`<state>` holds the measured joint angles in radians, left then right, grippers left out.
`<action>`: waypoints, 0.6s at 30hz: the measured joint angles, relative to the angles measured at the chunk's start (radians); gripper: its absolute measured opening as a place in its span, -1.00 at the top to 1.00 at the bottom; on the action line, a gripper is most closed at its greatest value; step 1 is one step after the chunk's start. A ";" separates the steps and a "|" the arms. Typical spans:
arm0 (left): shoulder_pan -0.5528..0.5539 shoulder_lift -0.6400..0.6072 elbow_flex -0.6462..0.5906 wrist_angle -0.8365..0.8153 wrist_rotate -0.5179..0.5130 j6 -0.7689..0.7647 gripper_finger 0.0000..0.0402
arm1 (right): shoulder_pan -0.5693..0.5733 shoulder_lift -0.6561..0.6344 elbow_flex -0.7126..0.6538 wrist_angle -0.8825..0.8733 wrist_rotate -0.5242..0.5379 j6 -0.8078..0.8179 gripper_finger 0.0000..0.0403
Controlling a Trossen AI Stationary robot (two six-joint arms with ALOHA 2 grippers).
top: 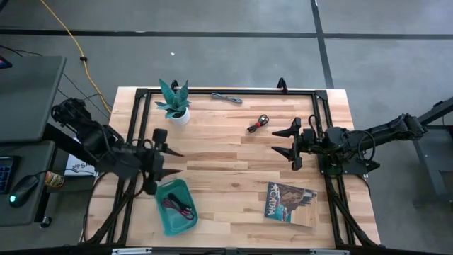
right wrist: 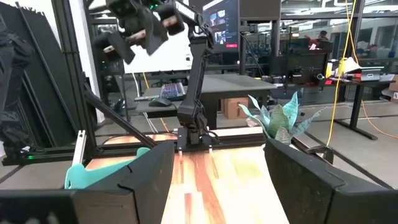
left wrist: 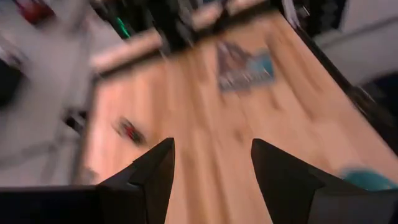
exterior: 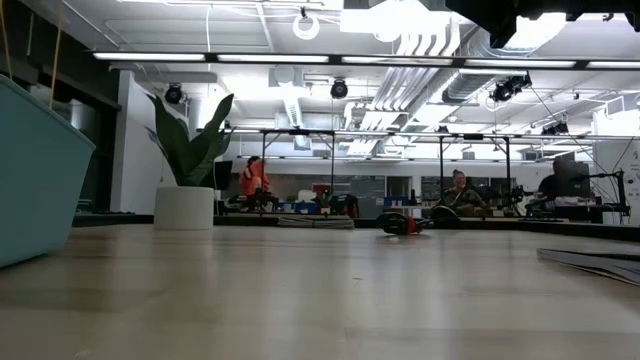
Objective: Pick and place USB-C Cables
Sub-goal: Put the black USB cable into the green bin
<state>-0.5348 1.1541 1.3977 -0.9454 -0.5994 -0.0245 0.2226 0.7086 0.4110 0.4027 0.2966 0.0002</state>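
Observation:
The maroon-purple USB-C cable (top: 178, 207) lies coiled inside the teal tray (top: 185, 221) at the near left. The black-and-red cable (top: 258, 123) lies on the table past the middle, and the grey cable (top: 226, 98) lies by the far edge. My left gripper (top: 178, 162) hangs open in the air just beyond the tray's far rim, with nothing between its fingers (left wrist: 158, 168). My right gripper (top: 276, 141) stands open and empty at the table's right, pointing toward the left edge.
A potted plant (top: 174, 103) in a white pot stands at the far left. A magazine (top: 290, 202) lies at the near right. A black frame (top: 233, 91) runs along the table's edges. Bare wood (top: 226, 170) lies between the two grippers.

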 joint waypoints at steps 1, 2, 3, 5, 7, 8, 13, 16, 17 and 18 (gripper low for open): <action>0.006 -0.007 -0.016 0.064 -0.024 0.060 0.04 | 0.000 0.000 0.000 0.003 0.000 0.000 -0.21; 0.018 -0.018 -0.038 0.138 -0.029 0.125 0.04 | 0.000 0.000 0.000 0.005 0.000 0.001 -0.21; 0.039 -0.031 -0.063 0.226 -0.015 0.193 0.04 | 0.000 0.000 0.000 0.005 0.000 0.002 -0.21; 0.096 -0.063 -0.124 0.406 0.083 0.309 0.04 | 0.000 0.000 0.000 0.004 0.000 0.002 -0.21; 0.175 -0.099 -0.190 0.541 0.205 0.373 0.04 | 0.000 0.000 0.000 0.000 0.000 0.003 -0.21; 0.223 -0.117 -0.222 0.589 0.261 0.388 0.04 | 0.000 0.000 0.000 -0.004 0.000 0.003 -0.21; 0.464 -0.209 -0.402 0.739 0.428 0.395 0.04 | 0.000 0.000 0.000 -0.012 0.000 0.003 -0.21; 0.590 -0.255 -0.517 0.818 0.520 0.383 0.04 | 0.000 0.000 0.000 -0.012 0.000 0.003 -0.21; 0.627 -0.270 -0.555 0.856 0.556 0.371 0.04 | 0.000 0.000 0.000 -0.012 0.000 0.003 -0.21; 0.660 -0.286 -0.596 0.891 0.599 0.354 0.04 | 0.000 0.000 0.000 -0.012 0.000 0.003 -0.21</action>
<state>0.1251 0.8682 0.8016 -0.0539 -0.0006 0.3299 0.2226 0.7086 0.4110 0.3908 0.2966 0.0032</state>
